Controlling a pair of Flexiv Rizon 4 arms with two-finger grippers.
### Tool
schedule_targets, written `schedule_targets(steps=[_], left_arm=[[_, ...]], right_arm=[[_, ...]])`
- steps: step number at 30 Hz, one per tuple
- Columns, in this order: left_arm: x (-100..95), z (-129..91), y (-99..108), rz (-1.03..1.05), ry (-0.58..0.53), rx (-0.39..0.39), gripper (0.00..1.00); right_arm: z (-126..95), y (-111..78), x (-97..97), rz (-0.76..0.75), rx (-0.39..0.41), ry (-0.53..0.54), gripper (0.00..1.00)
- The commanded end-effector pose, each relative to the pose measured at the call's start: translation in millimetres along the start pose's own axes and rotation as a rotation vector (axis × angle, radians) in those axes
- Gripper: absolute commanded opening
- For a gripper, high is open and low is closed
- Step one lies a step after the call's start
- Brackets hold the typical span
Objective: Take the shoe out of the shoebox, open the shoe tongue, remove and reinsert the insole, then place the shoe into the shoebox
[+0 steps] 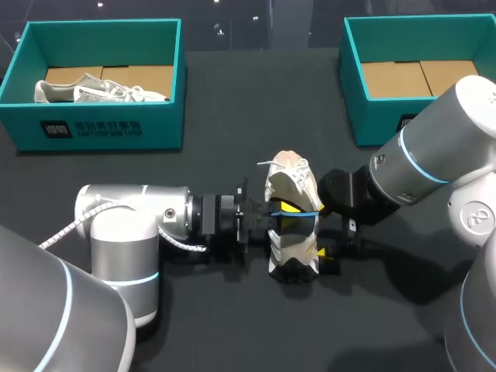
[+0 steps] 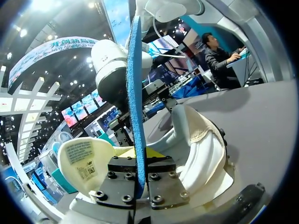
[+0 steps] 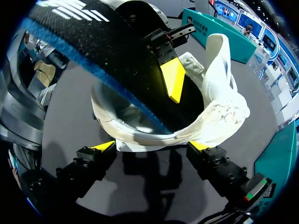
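Both arms meet at a pale shoe (image 1: 291, 172) in the middle of the dark desk (image 1: 232, 116).

The left gripper (image 2: 139, 153) comes in from 9 o'clock of the shoe. Its fingers are pressed together on the blue-edged black insole (image 2: 134, 70), which stands on edge out of the shoe's opening. The right gripper (image 3: 152, 147) sits at about 4 o'clock of the shoe. Its fingers are spread wide, with one yellow tip against each side of the shoe's heel end, pinching it. A teal shoebox (image 1: 101, 128) stands at 10 o'clock, well apart from the shoe, with a second shoe (image 1: 93, 89) lying inside it. Another teal shoebox (image 1: 372, 116) stands at 2 o'clock.
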State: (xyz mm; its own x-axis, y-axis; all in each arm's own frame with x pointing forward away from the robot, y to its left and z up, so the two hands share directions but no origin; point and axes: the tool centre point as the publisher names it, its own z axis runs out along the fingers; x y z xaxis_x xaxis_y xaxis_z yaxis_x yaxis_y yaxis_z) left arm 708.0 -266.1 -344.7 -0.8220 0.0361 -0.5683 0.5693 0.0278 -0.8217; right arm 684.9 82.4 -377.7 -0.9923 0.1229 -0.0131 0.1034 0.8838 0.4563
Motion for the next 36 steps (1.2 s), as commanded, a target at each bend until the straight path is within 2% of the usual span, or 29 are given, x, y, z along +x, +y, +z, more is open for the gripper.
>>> schedule_targets(steps=[1,3,5,16,25,26,27,28,36], left_arm=[[-1.6,-1.4,-1.5,-0.002,0.0,0.016,0.0],[-1.5,-1.2,-7.5,0.001,-0.001,0.026,0.13],[-1.1,-1.0,-14.2,0.001,0.0,0.038,0.2],[5.5,2.8,-44.0,0.031,0.029,0.078,0.29],[8.4,8.1,-50.9,0.074,0.06,0.08,0.25],[8.4,8.7,-50.4,0.076,0.061,0.079,0.2],[8.4,9.2,-49.7,0.077,0.063,0.079,0.07],[8.5,9.7,-48.6,0.085,0.068,0.076,0.0],[7.6,4.1,-28.9,0.104,0.08,0.076,0.0]], right_arm=[[0.5,0.7,1.3,0.001,0.003,-0.003,1.0],[0.5,0.7,1.3,0.001,0.003,-0.003,1.0],[0.5,0.7,1.3,0.001,0.003,-0.003,1.0],[0.5,0.7,1.3,0.001,0.003,-0.003,1.0],[0.5,0.7,1.3,0.001,0.003,-0.003,1.0],[0.5,0.7,1.3,0.001,0.003,-0.003,1.0],[0.5,0.7,1.3,0.001,0.003,-0.003,1.0],[0.5,0.7,1.3,0.001,0.003,-0.003,1.0],[0.5,0.7,1.3,0.001,0.003,-0.003,1.0]])
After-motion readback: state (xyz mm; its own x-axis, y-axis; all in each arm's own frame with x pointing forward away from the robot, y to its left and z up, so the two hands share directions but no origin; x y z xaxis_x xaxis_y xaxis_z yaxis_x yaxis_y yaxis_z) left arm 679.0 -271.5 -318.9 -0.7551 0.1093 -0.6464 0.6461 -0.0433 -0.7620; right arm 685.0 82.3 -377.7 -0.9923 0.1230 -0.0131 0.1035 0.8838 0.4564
